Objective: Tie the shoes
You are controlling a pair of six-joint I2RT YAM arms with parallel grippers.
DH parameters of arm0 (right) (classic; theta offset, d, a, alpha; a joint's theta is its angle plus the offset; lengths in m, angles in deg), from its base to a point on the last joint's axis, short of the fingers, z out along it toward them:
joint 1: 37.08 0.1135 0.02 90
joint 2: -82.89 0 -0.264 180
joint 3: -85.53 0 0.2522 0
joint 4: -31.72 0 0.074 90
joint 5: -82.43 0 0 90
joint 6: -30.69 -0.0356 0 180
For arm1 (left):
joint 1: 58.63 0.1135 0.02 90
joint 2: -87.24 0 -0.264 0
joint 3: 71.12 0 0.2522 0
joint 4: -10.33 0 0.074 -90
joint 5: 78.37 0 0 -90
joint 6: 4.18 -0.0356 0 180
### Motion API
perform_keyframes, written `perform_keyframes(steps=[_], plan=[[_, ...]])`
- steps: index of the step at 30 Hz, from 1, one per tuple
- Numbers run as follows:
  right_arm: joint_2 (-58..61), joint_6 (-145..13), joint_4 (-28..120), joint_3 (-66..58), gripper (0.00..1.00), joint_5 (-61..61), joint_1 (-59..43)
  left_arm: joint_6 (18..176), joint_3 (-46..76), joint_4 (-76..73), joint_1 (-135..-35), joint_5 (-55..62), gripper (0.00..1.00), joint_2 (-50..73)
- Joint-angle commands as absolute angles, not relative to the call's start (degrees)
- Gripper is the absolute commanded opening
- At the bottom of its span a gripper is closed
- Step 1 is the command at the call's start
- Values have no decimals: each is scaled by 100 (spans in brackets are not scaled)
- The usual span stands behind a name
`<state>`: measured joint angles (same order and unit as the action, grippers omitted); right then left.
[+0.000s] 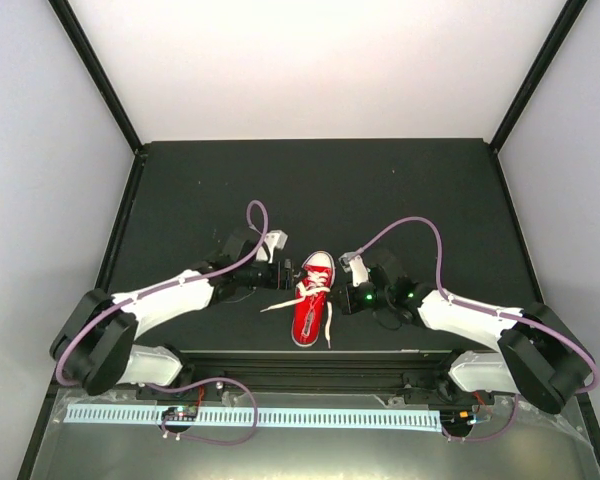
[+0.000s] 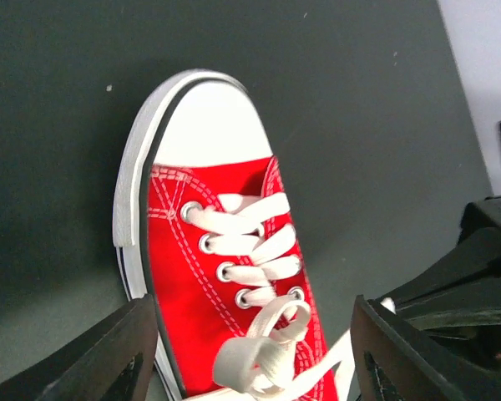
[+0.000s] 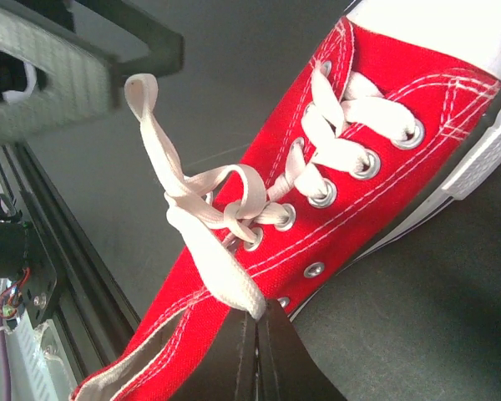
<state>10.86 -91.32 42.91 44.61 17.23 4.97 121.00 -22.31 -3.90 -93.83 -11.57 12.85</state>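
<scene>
Shoe (image 1: pixel 312 300) sits at the near edge of the bench (image 1: pixel 280 190), dead centre between the arms, toe at 12 o'clock, heel at 6. Lacing runs up through the eyelets (image 3: pixel 367 164). At the top pair the laces (image 3: pixel 234 180) cross in what looks like a loose first wrap: slack, not cinched. No bow, no proper loops. One lace end pokes out toward 8 o'clock, and another trails down the side toward 5.

Right gripper (image 3: pixel 259 334), at the shoe's 3 o'clock, is pressed together and looks to be pinching a broad strand of the laces right at its tips. Left gripper (image 1: pixel 288 276), at 9 o'clock, stands spread and holds nothing, with a floppy curl of lace lying under its gap.

Verdict: early going. That wrap wants tightening, then both loops and the final pull are left to do.
</scene>
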Motion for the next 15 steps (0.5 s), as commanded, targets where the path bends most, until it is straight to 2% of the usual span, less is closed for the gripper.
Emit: perform_keyframes(steps=[1, 11, 15], plan=[[1150, -9059, 4181, 4492, 2, 1800, 518, 12039, -1974, -483, -9351, -1461, 63, 914], [1089, -9034, 4170, 4436, 2, 1810, 516, 12031, -2113, -316, -9353, -1690, 4, 990], [1078, -9043, 4203, 4418, 2, 1816, 520, 11855, -2493, -21, -9378, -1871, 2, 1493]])
